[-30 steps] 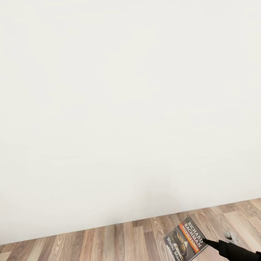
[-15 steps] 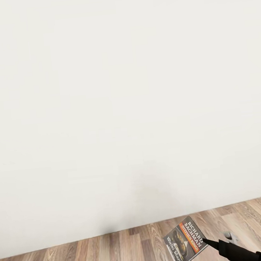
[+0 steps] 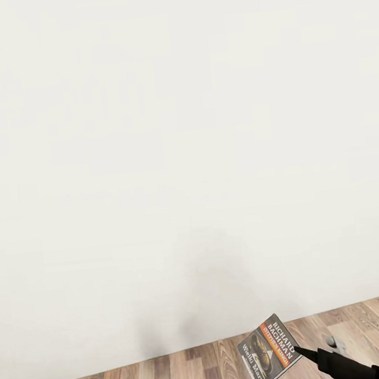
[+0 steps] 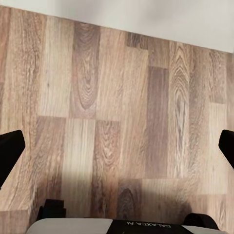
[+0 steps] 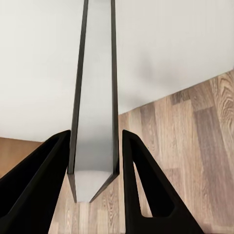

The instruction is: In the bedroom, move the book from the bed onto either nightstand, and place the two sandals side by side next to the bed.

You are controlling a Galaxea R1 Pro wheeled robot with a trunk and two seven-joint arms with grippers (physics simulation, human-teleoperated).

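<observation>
The left gripper [image 4: 117, 146] hangs over bare wood-plank floor [image 4: 122, 97] with its jaws spread wide and nothing between them, while low at the right of the head view the right gripper [image 3: 299, 351] pinches the book [image 3: 269, 350] by one edge, carried in the air in front of a blank white wall [image 3: 180, 155]. With no nightstand in sight, the carry is best done by keeping that pinch firm and turning the base gently so the thick book cannot slip. Its cover reads "RICHARD BACHMAN", with smaller lettering on the orange band that I cannot read surely, and "Wielki Marsz" below.
</observation>
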